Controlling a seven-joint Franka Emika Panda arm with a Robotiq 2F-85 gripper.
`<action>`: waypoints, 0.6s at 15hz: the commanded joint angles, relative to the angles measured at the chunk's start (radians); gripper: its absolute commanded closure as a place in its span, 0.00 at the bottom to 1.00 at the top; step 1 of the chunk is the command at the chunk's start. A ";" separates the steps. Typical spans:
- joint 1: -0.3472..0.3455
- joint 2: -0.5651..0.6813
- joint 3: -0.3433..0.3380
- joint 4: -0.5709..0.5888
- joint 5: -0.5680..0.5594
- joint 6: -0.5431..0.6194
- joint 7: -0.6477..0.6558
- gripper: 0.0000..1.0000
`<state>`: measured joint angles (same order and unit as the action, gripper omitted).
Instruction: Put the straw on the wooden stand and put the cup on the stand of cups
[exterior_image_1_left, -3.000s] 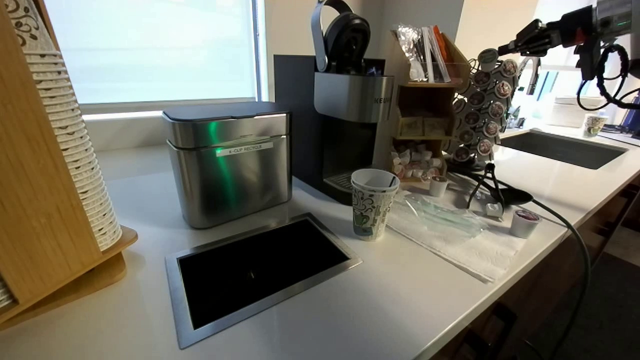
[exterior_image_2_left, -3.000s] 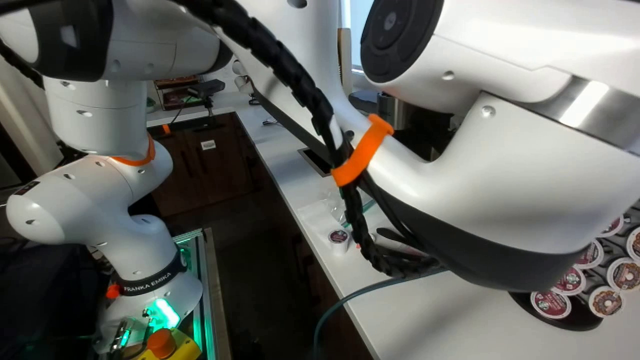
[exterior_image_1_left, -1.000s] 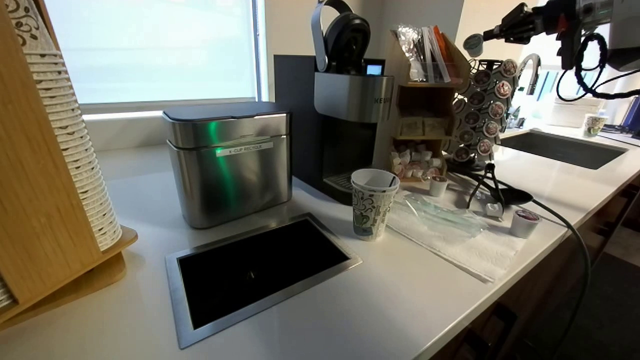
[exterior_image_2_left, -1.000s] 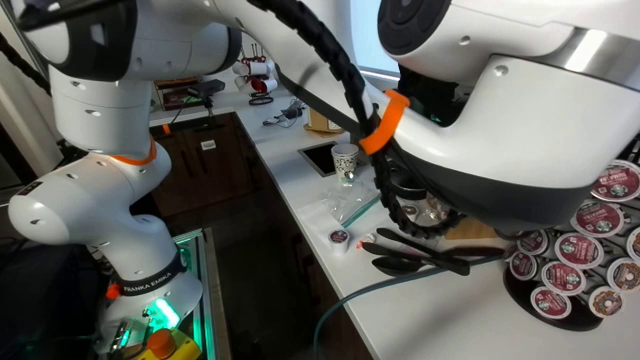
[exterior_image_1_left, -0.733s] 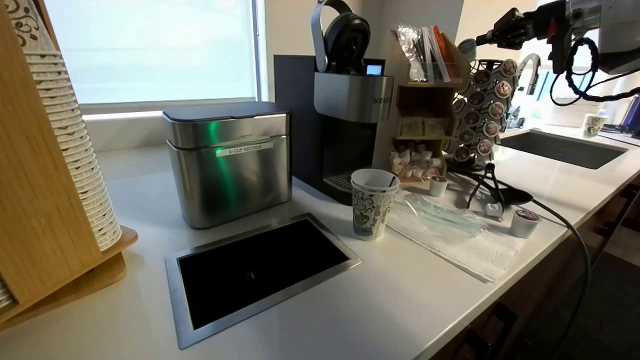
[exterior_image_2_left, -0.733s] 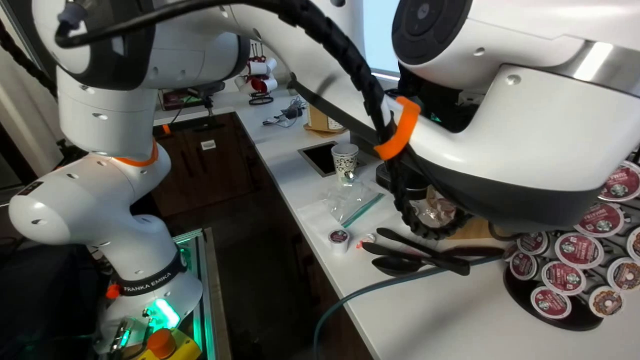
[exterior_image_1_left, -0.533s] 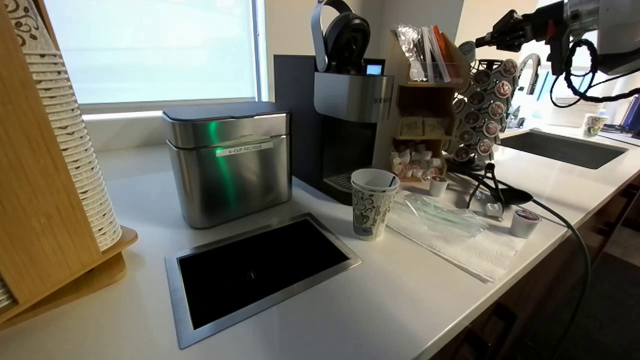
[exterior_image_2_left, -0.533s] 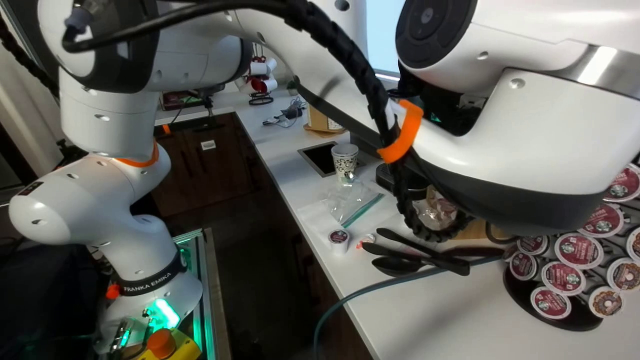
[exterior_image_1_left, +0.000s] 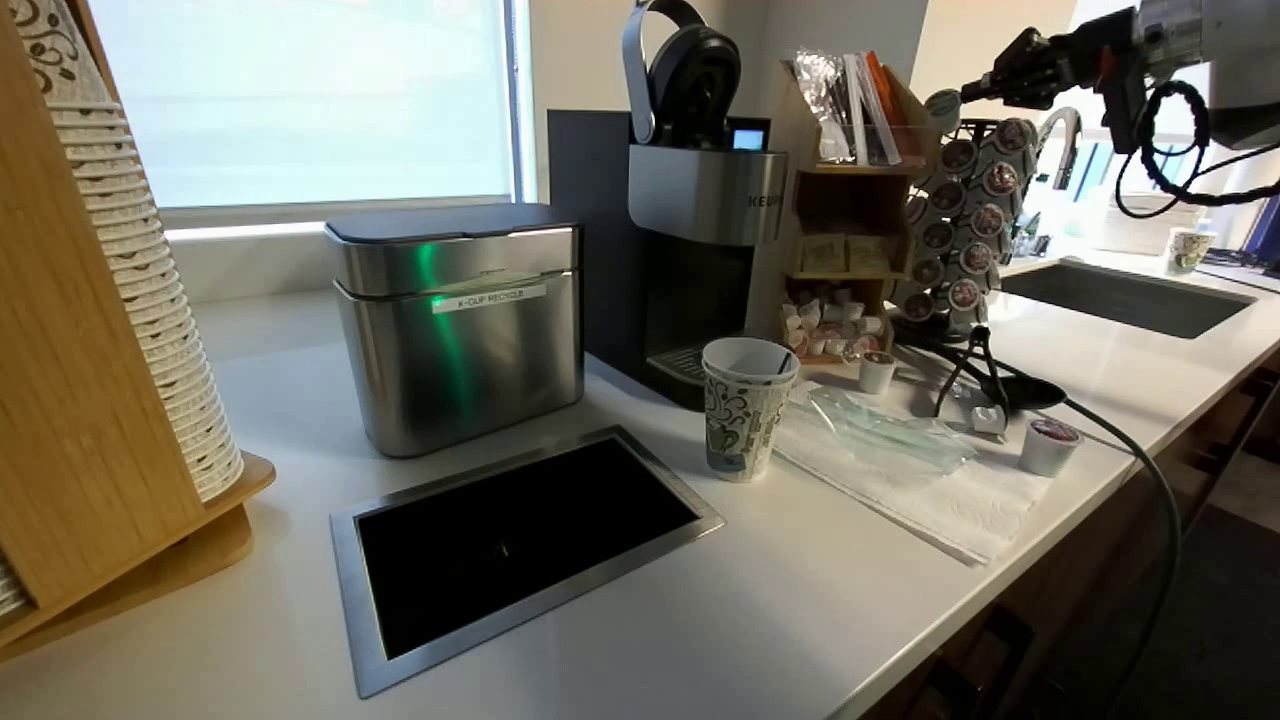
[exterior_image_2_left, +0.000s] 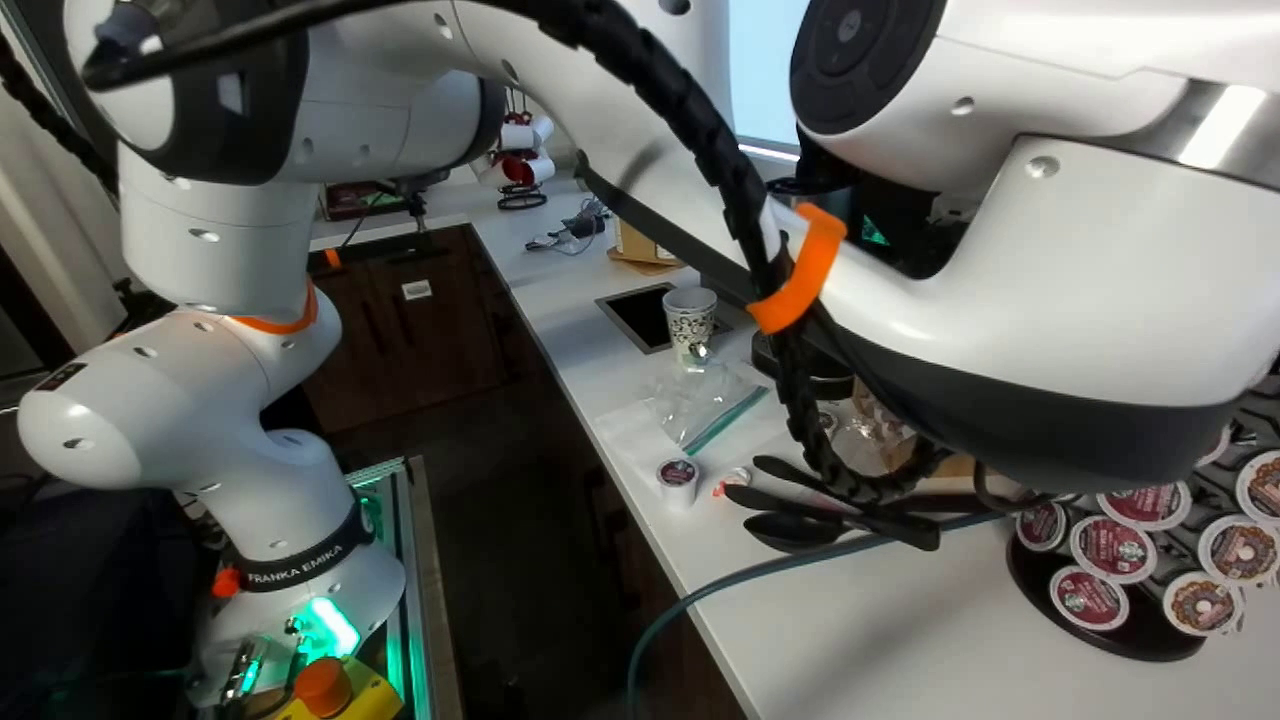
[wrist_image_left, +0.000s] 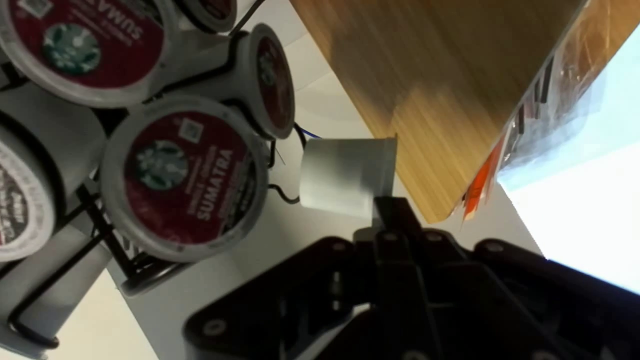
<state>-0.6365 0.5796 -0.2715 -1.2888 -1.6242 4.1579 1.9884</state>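
One long white counter (exterior_image_1_left: 640, 630) runs from the cup stand (exterior_image_1_left: 90, 380) past a bright window (exterior_image_1_left: 310, 100) to the sink (exterior_image_1_left: 1120, 300). Above it, the end effector (exterior_image_1_left: 970, 92) is pinched narrow on the rim of a coffee pod (exterior_image_1_left: 943, 110)! Tight quarters: in the wrist view the pod shows between the rack (exterior_image_2_left: 1150, 640) and the wooden stand (wrist_image_left: 410, 75); whether it touches the wood cannot be told. The cup (exterior_image_1_left: 745, 420) stands upright near a metal frame (exterior_image_1_left: 360, 600). A cable (exterior_image_2_left: 740, 578) crosses the front edge, and bare surface spreads between frame and edge.
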 joint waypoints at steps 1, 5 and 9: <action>0.011 0.001 -0.023 0.019 -0.034 -0.034 0.059 1.00; 0.017 -0.024 -0.041 -0.007 -0.057 -0.050 0.084 1.00; 0.024 -0.057 -0.053 -0.034 -0.102 -0.021 0.089 1.00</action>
<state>-0.6310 0.5638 -0.3025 -1.2893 -1.6673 4.1302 2.0339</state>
